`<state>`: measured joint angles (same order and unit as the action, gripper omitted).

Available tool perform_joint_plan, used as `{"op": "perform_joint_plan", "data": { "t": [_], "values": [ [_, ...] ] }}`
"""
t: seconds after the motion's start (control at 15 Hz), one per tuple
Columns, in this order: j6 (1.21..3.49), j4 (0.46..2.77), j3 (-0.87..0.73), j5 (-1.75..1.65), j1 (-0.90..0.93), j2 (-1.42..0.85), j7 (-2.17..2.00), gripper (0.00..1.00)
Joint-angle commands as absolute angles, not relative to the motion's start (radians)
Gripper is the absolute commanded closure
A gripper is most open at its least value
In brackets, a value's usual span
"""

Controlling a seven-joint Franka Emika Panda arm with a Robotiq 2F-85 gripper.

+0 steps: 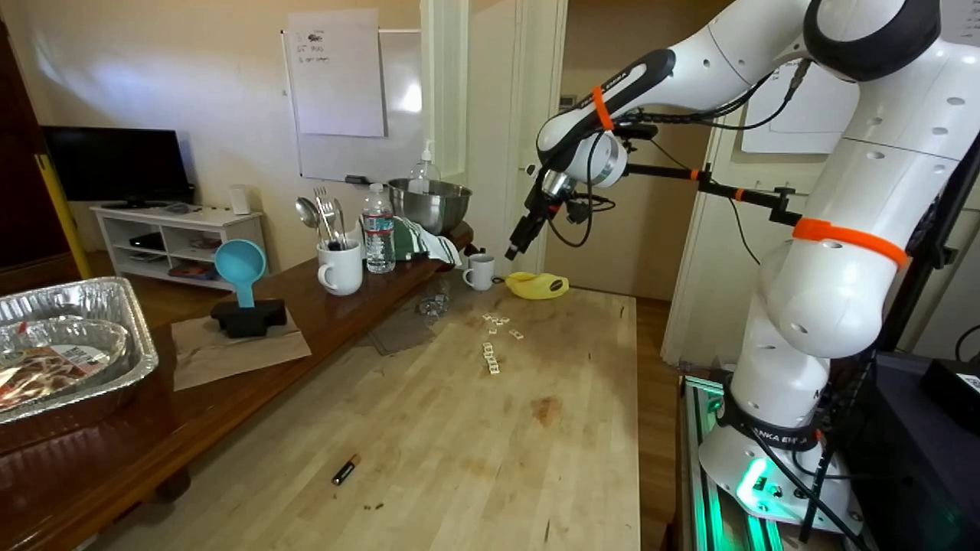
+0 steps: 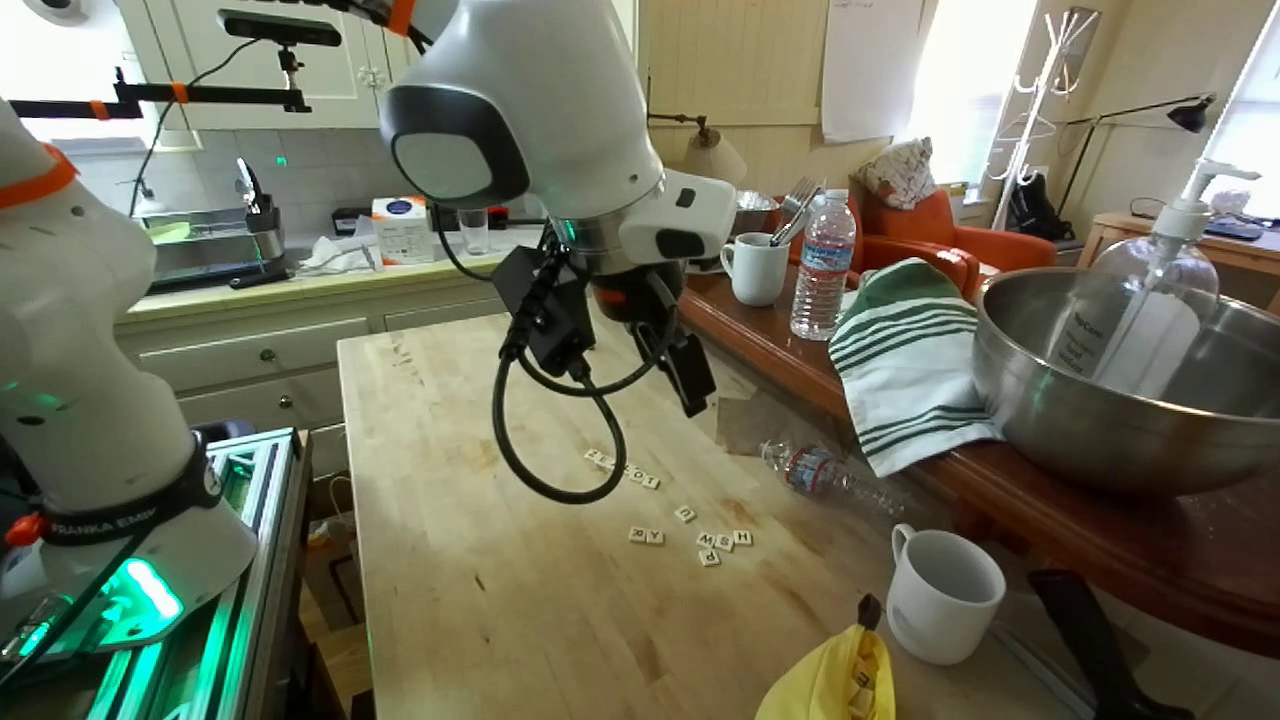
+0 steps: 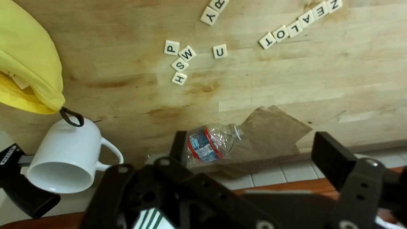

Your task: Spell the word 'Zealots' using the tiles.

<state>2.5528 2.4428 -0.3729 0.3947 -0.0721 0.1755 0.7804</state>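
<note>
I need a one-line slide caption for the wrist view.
Row of tiles spelling ZEALOT, the U tile lying apart, with the gripper open and empty.

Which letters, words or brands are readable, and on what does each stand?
"ZEALOT": row of six tiles.
"R", "Y": pair of tiles.
"U": single tile.
"P", "W", "S", "H": group of four tiles.
"FRANKA EMIK", end unclear: robot's black base band.
Print too small or blurred: lying bottle, standing bottle, soap bottle, black tool, hanging paper, pan label, arm stripe.
</note>
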Motion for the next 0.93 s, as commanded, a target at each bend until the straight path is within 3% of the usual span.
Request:
{"op": "perform_joint_plan", "data": {
  "t": [0.0,0.27,0.33,0.47,0.87],
  "values": [
    [2.61,2.412,-0.33,0.363,-0.096,0.032,0.742,0.0],
    [2.632,2.362,-0.278,0.422,-0.119,-0.103,0.782,0.02],
    [2.64,2.344,-0.259,0.436,-0.132,-0.136,0.782,0.26],
    [2.652,2.308,-0.223,0.441,-0.165,-0.193,0.776,0.3],
    [2.7,2.202,-0.135,0.408,-0.268,-0.33,0.762,0.77]
  ]
}}
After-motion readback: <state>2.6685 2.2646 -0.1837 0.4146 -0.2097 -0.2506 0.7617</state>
